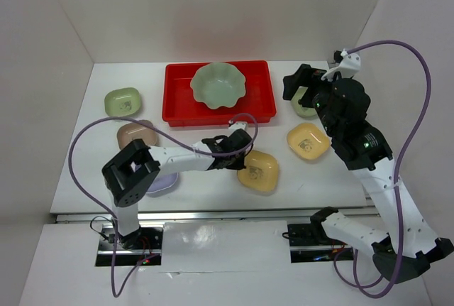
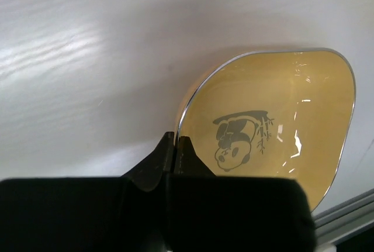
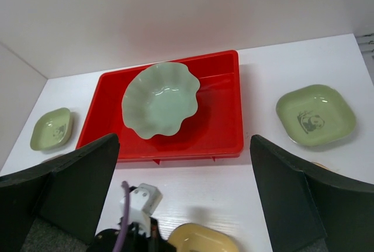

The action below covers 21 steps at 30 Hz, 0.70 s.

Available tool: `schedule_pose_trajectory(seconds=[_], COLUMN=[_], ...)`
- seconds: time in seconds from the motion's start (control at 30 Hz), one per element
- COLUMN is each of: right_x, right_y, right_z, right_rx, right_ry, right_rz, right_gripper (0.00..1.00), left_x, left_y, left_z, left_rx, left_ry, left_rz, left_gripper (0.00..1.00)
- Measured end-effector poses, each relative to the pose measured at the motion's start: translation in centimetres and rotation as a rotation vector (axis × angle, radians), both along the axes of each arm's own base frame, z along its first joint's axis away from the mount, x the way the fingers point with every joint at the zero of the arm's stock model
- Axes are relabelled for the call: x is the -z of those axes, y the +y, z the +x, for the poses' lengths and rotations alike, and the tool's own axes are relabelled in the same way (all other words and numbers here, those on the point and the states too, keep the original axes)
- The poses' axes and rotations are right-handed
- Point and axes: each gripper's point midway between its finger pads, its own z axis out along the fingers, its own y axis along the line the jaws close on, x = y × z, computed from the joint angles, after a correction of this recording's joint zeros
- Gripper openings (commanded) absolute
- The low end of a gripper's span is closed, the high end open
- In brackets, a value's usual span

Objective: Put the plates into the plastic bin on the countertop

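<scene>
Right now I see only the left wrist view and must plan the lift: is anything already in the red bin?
Observer: Yes, the pale-green scalloped dish lies in the red bin.
Operator: Where is the bin from my yellow panda dish?
Observer: Beyond it, toward the back wall and slightly left.
Operator: Is the right gripper blocking?
Observer: It hangs open near the bin's right end.

Bright diffuse overhead light, soft shadows; glare flecks on the yellow dish point(image 2: 292, 94), close foreground blurred
</scene>
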Motion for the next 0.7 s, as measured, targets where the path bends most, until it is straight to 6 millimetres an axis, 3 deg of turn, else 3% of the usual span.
schedule_pose_trajectory(seconds=[0.13, 0.27, 0.37, 0.47, 0.6, 0.7], right_x=[0.0, 0.0, -0.1, -0.4, -0.9, -1.0], right_y=[-0.2, -0.2, -0.2, -0.2, -0.4, -0.3], right_z=[0.0, 0.0, -0.1, -0.3, -0.8, -1.1], right_rx=[0.008, 0.009, 0.006, 0.004, -0.001, -0.011], right_ry=[-0.001, -0.002, -0.005, -0.012, -0.028, -0.038], right_rz=[-0.005, -0.005, -0.003, 0.001, 0.01, 0.015], right_gripper=[1.0, 1.0, 1.0, 1.0, 1.0, 1.0], left_x=[-2.5, -8.8, -14.1, -17.2, -18.7, -19.1], left_y=[3.2, 4.7, 6.4, 10.1, 14.5, 16.0], left_z=[-1.5, 0.0, 4.7, 9.9, 16.3, 20.0], left_rx=[-0.054, -0.114, -0.205, -0.314, -0.4, -0.404], left_ry=[0.01, -0.06, -0.133, -0.189, -0.221, -0.243], left_rz=[0.061, 0.03, -0.051, -0.079, -0.071, -0.082], left_gripper=[0.0, 0.0, 0.0, 0.0, 0.0, 0.0])
